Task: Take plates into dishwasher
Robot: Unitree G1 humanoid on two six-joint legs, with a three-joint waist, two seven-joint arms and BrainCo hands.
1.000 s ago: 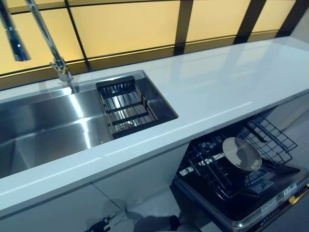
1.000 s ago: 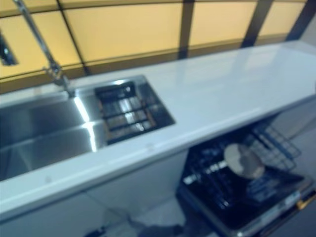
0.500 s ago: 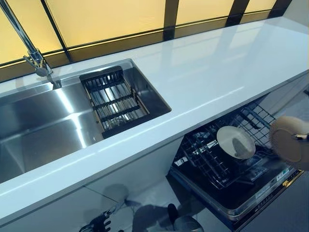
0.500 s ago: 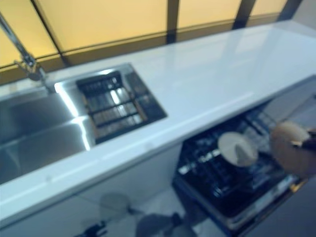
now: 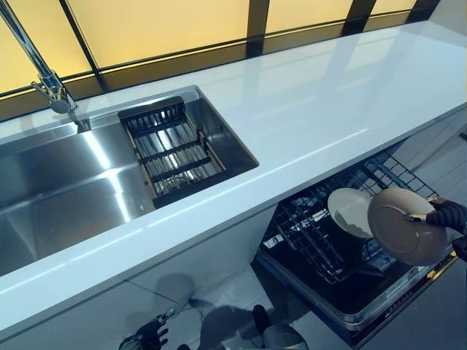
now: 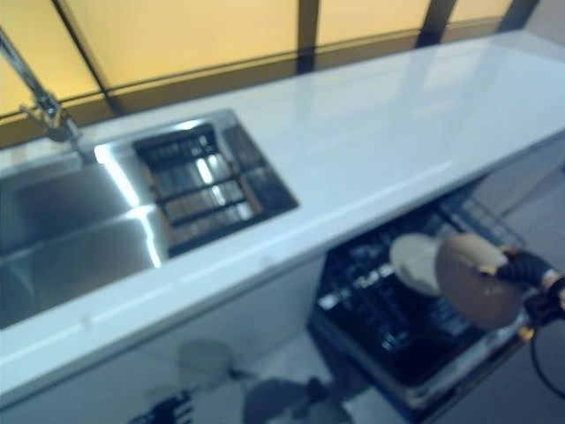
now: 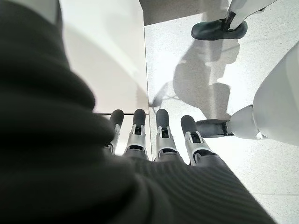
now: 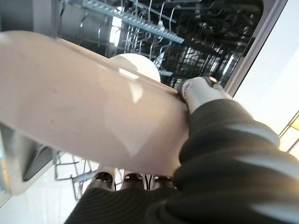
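Observation:
My right hand (image 5: 446,215) comes in from the right, shut on the rim of a beige plate (image 5: 405,226) held tilted on edge above the open dishwasher's lower rack (image 5: 306,240). In the right wrist view the plate (image 8: 93,102) covers the left and middle of the frame, with the thumb (image 8: 201,93) pressed on its rim. A second pale plate (image 5: 349,211) stands upright in the rack just left of the held one and shows beyond it at the wrist (image 8: 133,65). My left hand (image 7: 159,135) hangs low near the floor with straight fingers and holds nothing.
The white countertop (image 5: 328,95) overhangs the back of the rack. The steel sink (image 5: 66,189), with a black drain basket (image 5: 171,149) and a faucet (image 5: 44,73), lies to the left. The dishwasher's lowered door (image 5: 365,321) juts out along the front.
The right hand has carried the beige plate leftward from the picture's right edge to beside the plate standing in the rack. A second ago neither the right hand nor the beige plate showed.

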